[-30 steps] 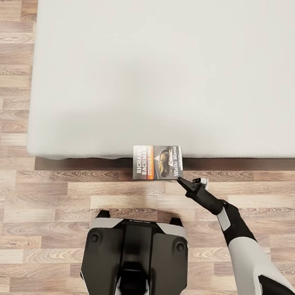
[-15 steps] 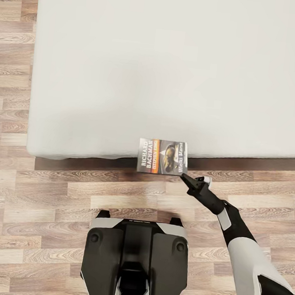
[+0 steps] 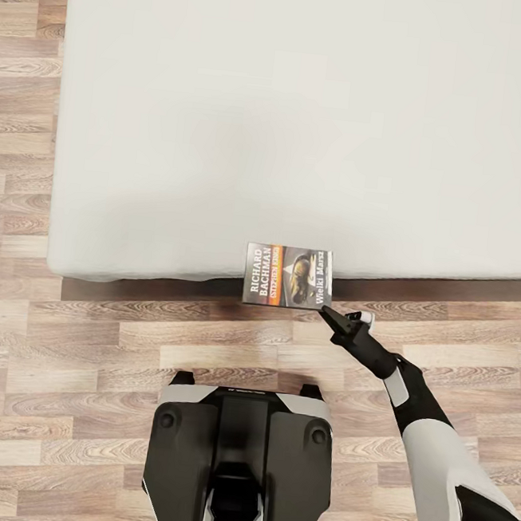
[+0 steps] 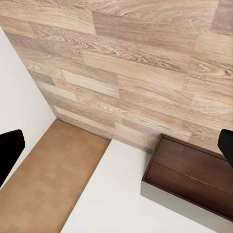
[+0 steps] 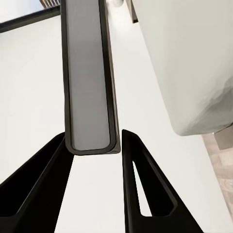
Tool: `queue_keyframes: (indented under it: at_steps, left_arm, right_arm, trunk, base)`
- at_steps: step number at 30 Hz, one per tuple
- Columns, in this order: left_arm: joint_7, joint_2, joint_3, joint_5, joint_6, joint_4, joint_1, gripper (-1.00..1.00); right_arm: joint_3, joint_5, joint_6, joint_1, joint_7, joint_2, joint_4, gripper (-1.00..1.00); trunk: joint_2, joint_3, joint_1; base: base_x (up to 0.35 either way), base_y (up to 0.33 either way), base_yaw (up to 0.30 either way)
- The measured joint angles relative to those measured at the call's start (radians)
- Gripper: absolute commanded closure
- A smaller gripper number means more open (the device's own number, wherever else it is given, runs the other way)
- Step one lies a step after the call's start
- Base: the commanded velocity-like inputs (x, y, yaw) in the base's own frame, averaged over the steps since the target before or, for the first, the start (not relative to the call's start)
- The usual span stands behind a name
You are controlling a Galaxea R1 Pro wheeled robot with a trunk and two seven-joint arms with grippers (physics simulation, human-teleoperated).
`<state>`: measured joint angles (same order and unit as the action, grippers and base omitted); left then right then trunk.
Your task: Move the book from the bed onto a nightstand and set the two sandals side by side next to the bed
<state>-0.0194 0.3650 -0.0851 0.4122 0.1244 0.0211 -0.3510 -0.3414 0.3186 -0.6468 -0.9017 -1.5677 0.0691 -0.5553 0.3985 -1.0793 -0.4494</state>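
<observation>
Book transfer, carry stage: right gripper (image 3: 326,310) jaws hold Bachman paperback (image 3: 288,276) edge, lifted clear of bed (image 3: 298,128); next: carry to nightstand

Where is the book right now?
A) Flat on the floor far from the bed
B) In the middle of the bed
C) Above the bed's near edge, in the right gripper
C: the book is held above the near edge of the bed, with the right gripper at its corner.
</observation>
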Motion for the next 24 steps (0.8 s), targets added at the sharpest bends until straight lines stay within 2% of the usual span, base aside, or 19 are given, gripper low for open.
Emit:
queue_keyframes:
  at_steps: [9,17,24]
  left_arm:
    - [0.000,-0.001,-0.001,0.000,0.001,0.000,0.000,-1.00]
    - [0.000,-0.005,-0.001,0.000,0.001,0.000,0.000,-1.00]
    - [0.000,-0.010,-0.001,0.000,0.001,0.001,0.000,-1.00]
  right_arm:
    - [-0.002,0.004,0.005,0.000,0.000,-0.001,0.006,1.00]
    - [-0.002,0.050,0.006,0.004,0.000,0.001,0.011,1.00]
    - [0.000,0.059,0.007,0.008,0.000,0.000,0.013,1.00]
  trunk:
    - [0.000,0.000,0.000]
    - [0.000,0.000,0.000]
    - [0.000,0.000,0.000]
  base:
    - [0.000,0.000,0.000]
    - [0.000,0.000,0.000]
    - [0.000,0.000,0.000]
